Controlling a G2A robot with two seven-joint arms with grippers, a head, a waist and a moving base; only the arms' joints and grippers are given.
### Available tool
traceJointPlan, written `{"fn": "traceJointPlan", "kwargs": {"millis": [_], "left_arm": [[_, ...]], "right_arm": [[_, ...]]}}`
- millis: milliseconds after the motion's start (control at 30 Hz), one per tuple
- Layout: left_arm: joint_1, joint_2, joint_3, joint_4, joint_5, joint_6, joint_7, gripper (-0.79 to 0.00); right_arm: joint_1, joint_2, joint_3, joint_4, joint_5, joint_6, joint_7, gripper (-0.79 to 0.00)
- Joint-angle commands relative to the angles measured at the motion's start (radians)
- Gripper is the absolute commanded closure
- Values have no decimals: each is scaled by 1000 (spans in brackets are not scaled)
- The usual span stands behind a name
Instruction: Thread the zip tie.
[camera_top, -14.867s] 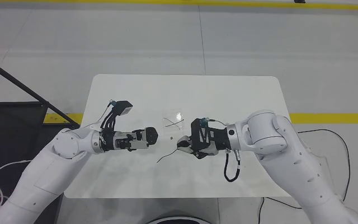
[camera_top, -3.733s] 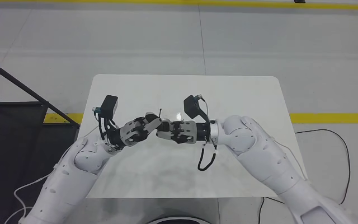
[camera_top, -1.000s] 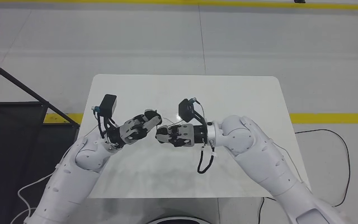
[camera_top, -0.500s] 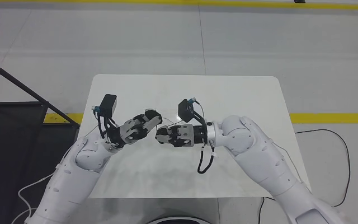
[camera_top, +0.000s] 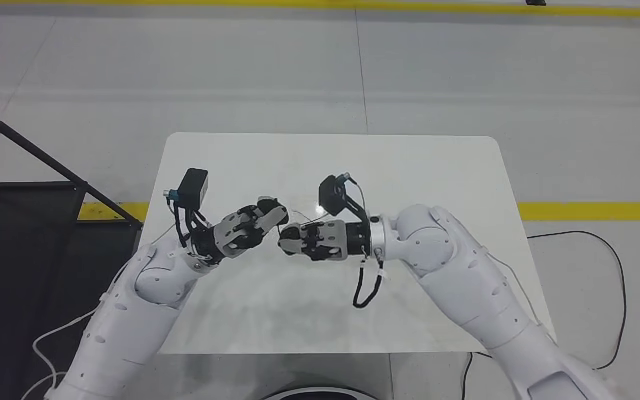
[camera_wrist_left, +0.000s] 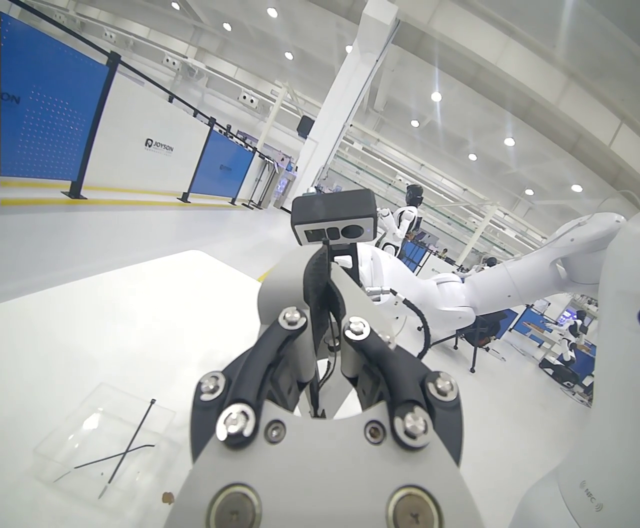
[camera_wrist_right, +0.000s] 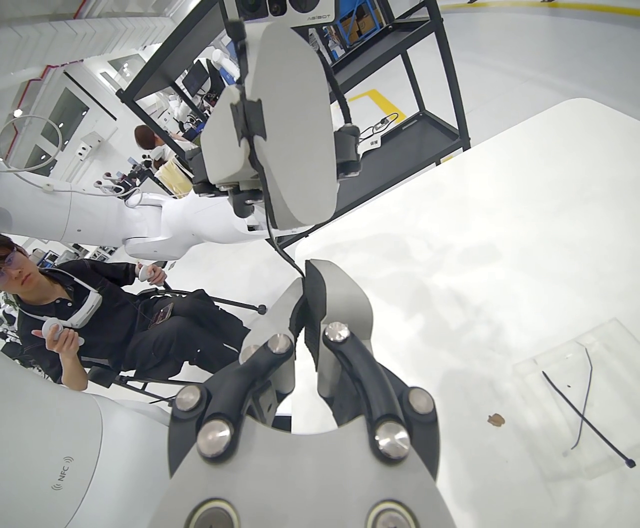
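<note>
Above the middle of the white table (camera_top: 430, 170), the two grippers meet tip to tip, and the black zip tie (camera_wrist_right: 281, 252) is strung between them, clear of the tabletop. The left gripper (camera_wrist_left: 326, 280) is closed on the tie, whose thin strand runs between the pads and out past both ends of the fingers. The right gripper (camera_wrist_right: 306, 290) is likewise clamped on it, pinching the strand right at the fingertips (from there it curves across to the other gripper just beyond). In the top view the left gripper sits slightly farther from the robot than the right. Near them on the table lies a clear tray (camera_wrist_left: 55, 445) holding two spare zip ties (camera_wrist_left: 131, 442) crossed over each other, with a small brown crumb (camera_wrist_right: 496, 420) just beside the tray.
</note>
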Motion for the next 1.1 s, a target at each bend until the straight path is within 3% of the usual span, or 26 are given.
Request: {"fn": "traceJointPlan", "kwargs": {"millis": [0,33,200,367,433,833,933,1067], "left_arm": [[-1,0,-3,3,0,-1,1,0],[-1,0,-8,3,1,-1,2,0],[22,6,-49,-8,-7,-1,6,0],[52,18,-65,-36,-20,-1,-26,0],[60,22,-67,-47,-14,-1,-40,0],[72,28,-68,-74,2,-1,-53,0],[77,24,-75,-89,45,42,-23,0],[91,7,-69,-75,136,52,106,0]], "right_arm": [[0,1,9,6,9,6,-3,-748],[-2,3,17,10,11,7,-3,-785],[-25,21,66,39,43,58,50,-785],[-17,34,101,87,57,203,127,-785],[-9,36,120,110,45,269,107,-785],[-15,35,116,101,25,287,94,-785],[-7,30,104,99,-47,394,44,-785],[17,14,65,94,-154,602,-20,-785]]}}
